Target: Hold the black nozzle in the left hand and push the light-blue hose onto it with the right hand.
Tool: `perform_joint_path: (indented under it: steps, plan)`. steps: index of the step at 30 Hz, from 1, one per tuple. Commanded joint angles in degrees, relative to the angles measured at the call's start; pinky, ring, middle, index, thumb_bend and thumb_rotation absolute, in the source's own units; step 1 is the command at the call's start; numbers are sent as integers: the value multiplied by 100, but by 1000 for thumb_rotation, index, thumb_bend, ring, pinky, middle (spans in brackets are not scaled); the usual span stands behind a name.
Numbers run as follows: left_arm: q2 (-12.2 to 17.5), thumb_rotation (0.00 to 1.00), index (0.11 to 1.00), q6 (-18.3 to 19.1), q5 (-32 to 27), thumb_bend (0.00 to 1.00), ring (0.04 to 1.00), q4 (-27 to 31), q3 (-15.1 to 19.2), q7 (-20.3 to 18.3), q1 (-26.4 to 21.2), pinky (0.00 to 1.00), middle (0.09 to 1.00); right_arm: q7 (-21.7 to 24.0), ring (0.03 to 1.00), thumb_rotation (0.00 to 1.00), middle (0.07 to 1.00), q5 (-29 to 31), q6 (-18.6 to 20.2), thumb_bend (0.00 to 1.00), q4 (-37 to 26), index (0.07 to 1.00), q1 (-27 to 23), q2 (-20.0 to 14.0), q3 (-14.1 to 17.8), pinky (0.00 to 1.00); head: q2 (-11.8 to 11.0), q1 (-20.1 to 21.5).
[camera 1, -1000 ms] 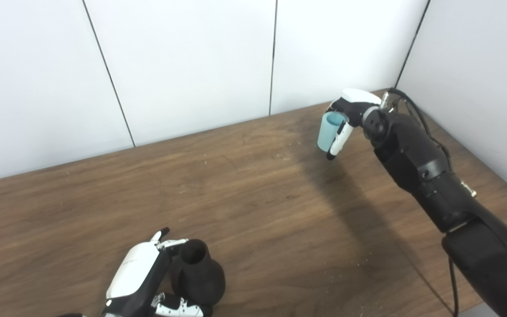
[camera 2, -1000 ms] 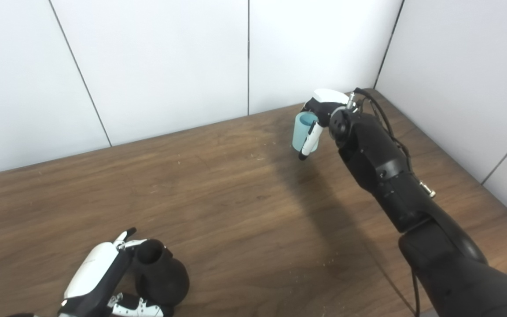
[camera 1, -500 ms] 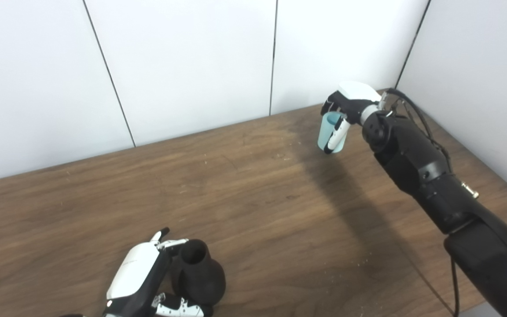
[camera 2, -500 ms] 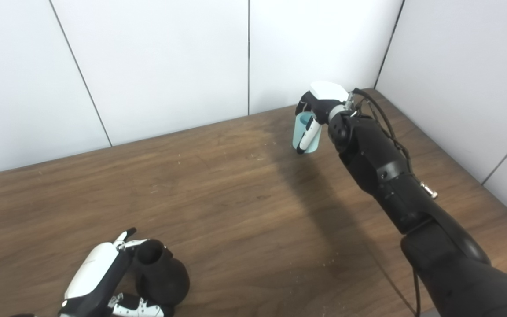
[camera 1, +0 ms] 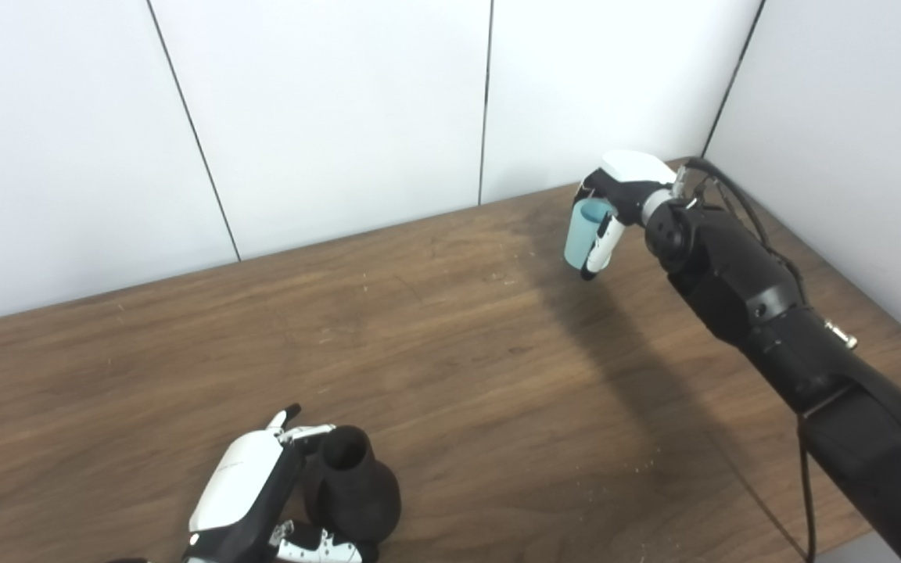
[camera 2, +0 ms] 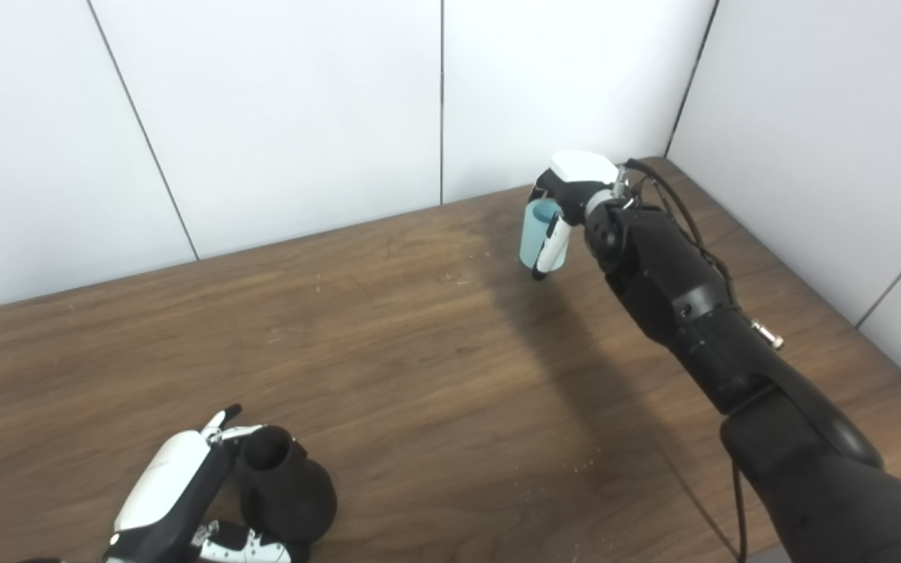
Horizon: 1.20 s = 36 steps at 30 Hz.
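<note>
Hose far right, nozzle near left, well apart.
Right hand (camera 1: 615, 199) is around the short light-blue hose (camera 1: 580, 233), not yet closed on it, likely light and squashable; left hand (camera 1: 251, 489) clasps the rigid black nozzle (camera 1: 353, 485) on the table (camera 1: 458, 375).

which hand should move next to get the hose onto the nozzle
Right. The right hand is about to grip the hose at the far corner, away from the nozzle. The left hand holds the nozzle near the front edge, so it should probably stay.
</note>
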<state>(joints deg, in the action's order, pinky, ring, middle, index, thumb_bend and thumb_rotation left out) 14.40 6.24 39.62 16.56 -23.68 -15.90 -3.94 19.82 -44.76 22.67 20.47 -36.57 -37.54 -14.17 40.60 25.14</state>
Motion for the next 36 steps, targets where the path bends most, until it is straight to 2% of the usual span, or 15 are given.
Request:
perform_joint_path:
  steps: [1, 6, 15, 23, 24, 25, 26, 29, 36]
  plan:
    - [146, 0, 451, 268, 222, 517, 737, -152, -10, -237, 147, 1000, 538, -45, 673, 13, 681, -154, -45, 852, -111, 670, -196, -300, -35, 647, 9, 8]
    - [141, 0, 451, 302, 219, 517, 737, -127, -10, -263, 158, 1000, 538, -81, 671, 22, 675, -143, -46, 848, -121, 658, -162, -367, -144, 627, 21, 5]
    - [144, 0, 451, 356, 208, 517, 734, -74, 2, -303, 174, 1000, 537, -334, 669, 14, 678, -8, -160, 846, -69, 638, -139, -296, -64, 619, 33, -1]
    - [138, 0, 453, 362, 192, 518, 733, -72, 15, -311, 178, 1000, 535, -1064, 613, 1, 623, -73, -571, 836, 118, 586, -112, -274, -84, 558, 55, 17]
    - [137, 0, 453, 365, 197, 518, 733, -71, 14, -312, 178, 1000, 535, -1144, 606, 63, 615, -82, -611, 682, 139, 540, -105, -271, -82, 554, 55, 17]
    - [134, 0, 453, 377, 210, 518, 733, -56, 9, -320, 183, 1000, 535, -1230, 602, 101, 610, -87, -653, 587, 171, 511, -98, -267, -81, 552, 58, 20]
    - [129, 0, 453, 385, 221, 518, 733, -49, 3, -323, 188, 1000, 535, -1283, 596, 114, 606, -84, -679, 555, 192, 501, -94, -263, -79, 545, 64, 25]
    - [114, 0, 453, 390, 242, 518, 733, -54, -7, -321, 194, 1000, 535, -1332, 587, 126, 602, -51, -693, 524, 218, 492, -93, -256, -83, 533, 66, 14]
    - [107, 0, 453, 396, 224, 518, 732, -49, -1, -326, 188, 1000, 535, -1284, 578, 127, 596, -6, -711, 520, 217, 491, -48, -246, -85, 516, 84, -13]
